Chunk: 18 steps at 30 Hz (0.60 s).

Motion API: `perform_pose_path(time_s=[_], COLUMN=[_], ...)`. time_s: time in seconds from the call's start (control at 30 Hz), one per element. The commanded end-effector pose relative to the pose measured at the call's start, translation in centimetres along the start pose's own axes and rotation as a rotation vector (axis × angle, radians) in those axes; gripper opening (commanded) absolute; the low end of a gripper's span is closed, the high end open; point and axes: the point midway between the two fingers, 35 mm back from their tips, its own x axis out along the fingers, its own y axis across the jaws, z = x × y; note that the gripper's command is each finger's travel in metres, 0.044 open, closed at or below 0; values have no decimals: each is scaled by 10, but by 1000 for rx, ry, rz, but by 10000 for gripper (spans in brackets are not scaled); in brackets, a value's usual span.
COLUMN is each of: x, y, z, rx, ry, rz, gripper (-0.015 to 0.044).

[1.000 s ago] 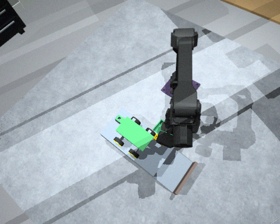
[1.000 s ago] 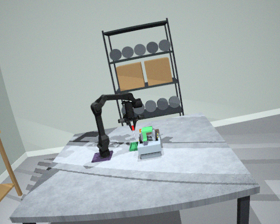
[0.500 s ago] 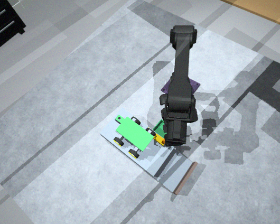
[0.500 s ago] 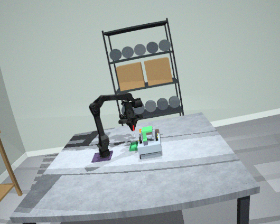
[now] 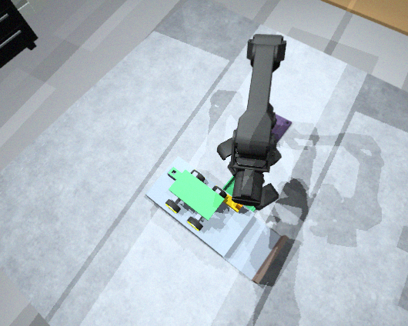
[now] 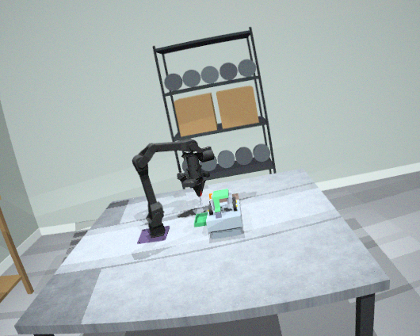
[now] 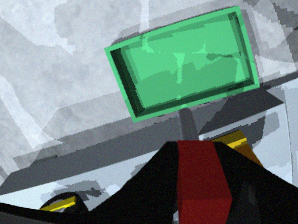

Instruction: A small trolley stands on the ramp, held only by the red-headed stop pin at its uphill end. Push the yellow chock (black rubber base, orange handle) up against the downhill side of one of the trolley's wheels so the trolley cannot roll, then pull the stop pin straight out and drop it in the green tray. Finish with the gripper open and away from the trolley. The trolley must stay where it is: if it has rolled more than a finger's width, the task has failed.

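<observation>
Black pincer point(image 6: 200, 194) point(image 7: 193, 151) grips red-headed metal stop pin point(image 6: 200, 196) point(image 7: 204, 172); green rectangular tray point(image 6: 200, 219) point(image 7: 187, 65) beside pale-blue ramp point(image 5: 233, 231) point(image 6: 225, 223).

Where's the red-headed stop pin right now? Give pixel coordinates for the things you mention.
In the wrist view, the stop pin point(image 6: 200, 195) point(image 7: 204, 172) is clamped in the end effector point(image 6: 200, 194) point(image 7: 193, 151) at bottom centre-right, its shank pointing toward the near edge of the green tray point(image 6: 200, 219) point(image 7: 186, 65).
</observation>
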Motion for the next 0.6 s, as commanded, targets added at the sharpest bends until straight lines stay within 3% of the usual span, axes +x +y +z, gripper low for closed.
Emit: perform_pose_path(time_s=[0.0,0.27,0.57], x=[-1,-2,2], y=[1,2,2], z=[0,-1,1], rx=[-113,-336,-341], ry=[-5,-11,-11], rz=[-28,-71,-71], gripper=[0,0,0])
